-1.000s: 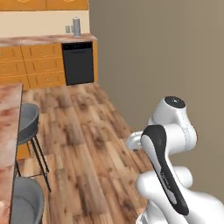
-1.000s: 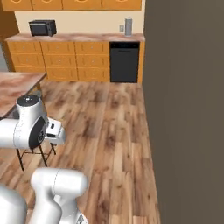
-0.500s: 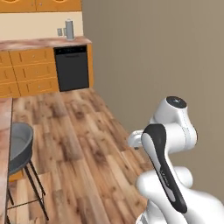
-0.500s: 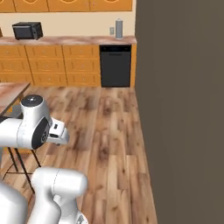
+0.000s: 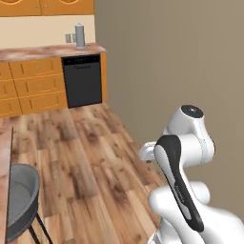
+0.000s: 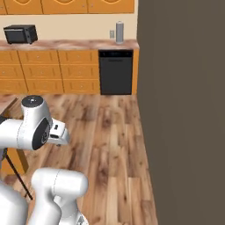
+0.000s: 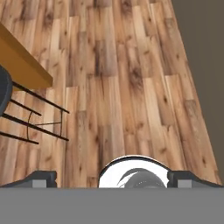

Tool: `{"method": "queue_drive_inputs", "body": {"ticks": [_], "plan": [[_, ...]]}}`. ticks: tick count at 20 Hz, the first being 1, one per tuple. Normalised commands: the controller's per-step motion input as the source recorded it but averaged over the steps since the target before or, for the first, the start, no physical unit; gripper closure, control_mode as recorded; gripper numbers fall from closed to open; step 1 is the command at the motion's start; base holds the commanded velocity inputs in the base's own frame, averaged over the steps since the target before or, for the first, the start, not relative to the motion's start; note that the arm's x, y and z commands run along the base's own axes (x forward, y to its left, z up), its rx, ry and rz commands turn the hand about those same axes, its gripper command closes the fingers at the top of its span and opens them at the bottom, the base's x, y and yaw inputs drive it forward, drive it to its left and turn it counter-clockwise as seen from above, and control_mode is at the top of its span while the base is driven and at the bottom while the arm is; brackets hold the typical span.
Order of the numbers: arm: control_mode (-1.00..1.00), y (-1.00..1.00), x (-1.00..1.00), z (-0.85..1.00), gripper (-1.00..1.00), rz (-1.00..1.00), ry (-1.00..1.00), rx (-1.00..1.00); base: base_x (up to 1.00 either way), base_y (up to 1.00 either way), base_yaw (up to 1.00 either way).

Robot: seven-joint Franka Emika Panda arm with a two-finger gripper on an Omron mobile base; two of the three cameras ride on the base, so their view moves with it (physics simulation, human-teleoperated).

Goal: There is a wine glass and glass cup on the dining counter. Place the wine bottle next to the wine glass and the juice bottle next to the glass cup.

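Left base view: wood floor [image 5: 90, 157], grey stool [image 5: 19, 200], dishwasher [image 5: 83, 81] far off. Bottles, glasses nowhere here.

Right base view: arm folded, far worktop [image 6: 66, 44] with microwave [image 6: 20, 34].

Hand view: end effector [image 7: 111, 178] tips spread wide, holding nothing. Step looks like driving. Next: find bottles.

reddish marbled dining counter [image 5: 5, 157] edge at left, orange-brown base [image 7: 19, 61]

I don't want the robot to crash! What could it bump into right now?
The grey stool stands close on its left, and its thin black legs spread over the floor, so the base might clip them. The big grey-brown wall runs close along its right, so a wide arm swing could hit it.
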Motion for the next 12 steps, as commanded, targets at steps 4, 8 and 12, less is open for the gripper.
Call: {"method": "queue_drive_inputs", "body": {"ticks": [4, 8, 12], "plan": [[1.00, 0.00, 0.00, 0.00, -1.00, 0.00, 0.00, 0.00, 0.90, 0.15, 0.00], [1.00, 0.00, 0.00, 0.00, -1.00, 0.00, 0.00, 0.00, 0.90, 0.16, 0.00], [1.00, 0.00, 0.00, 0.00, -1.00, 0.00, 0.00, 0.00, 0.90, 0.21, 0.00]]}}
